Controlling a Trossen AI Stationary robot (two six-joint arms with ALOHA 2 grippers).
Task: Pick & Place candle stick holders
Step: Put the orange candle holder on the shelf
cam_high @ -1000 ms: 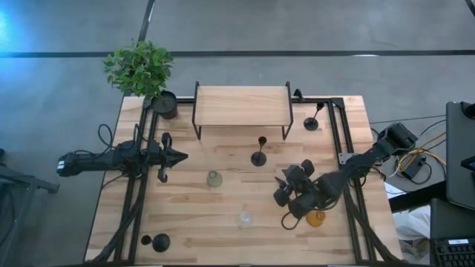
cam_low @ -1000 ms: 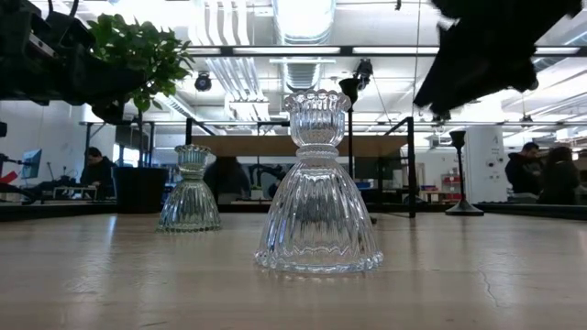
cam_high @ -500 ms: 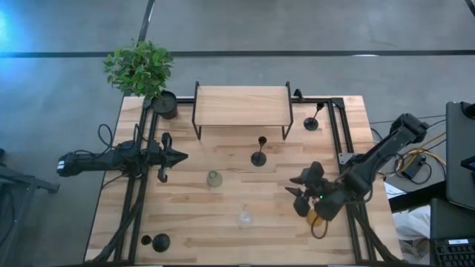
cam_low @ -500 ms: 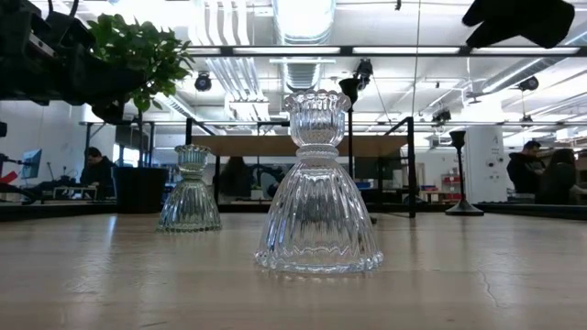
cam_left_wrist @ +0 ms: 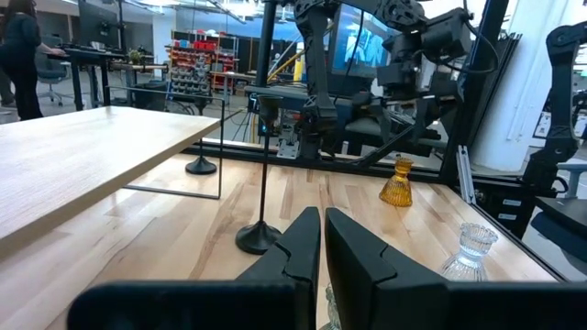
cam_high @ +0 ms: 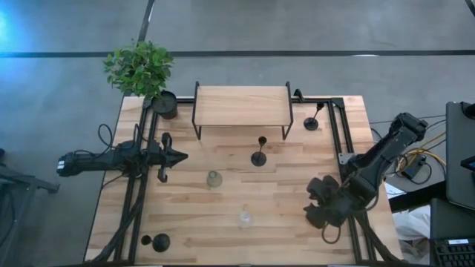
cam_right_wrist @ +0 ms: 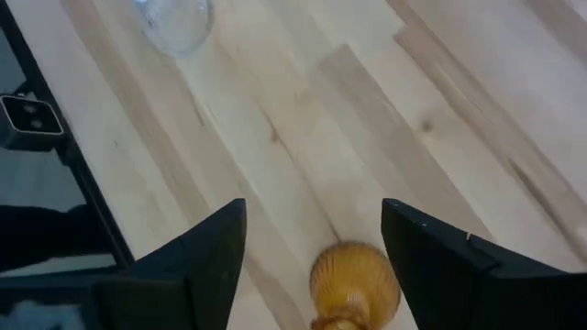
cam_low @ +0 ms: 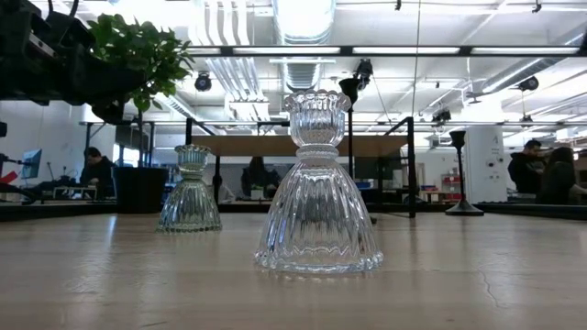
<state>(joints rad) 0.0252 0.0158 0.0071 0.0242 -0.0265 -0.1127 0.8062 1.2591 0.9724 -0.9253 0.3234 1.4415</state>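
Note:
My right gripper is open and hangs above the amber glass holder, which stands on the table near the right edge; its fingers stand over either side of the holder without touching it. The left wrist view shows the amber holder clear below that gripper. The clear glass holder and the olive-green one stand mid-table. Black holders stand at the centre, the far right and the near left. My left gripper is shut and empty at the left.
A wooden shelf on a black frame stands at the far middle. A potted plant in a black pot stands at the far left corner. Black rails run along the table's left and right sides. People show in the room beyond.
My right gripper has moved toward the table's near right, turning as it went, and now covers the amber holder in the high view. It has left the top of the low view. No holder has moved.

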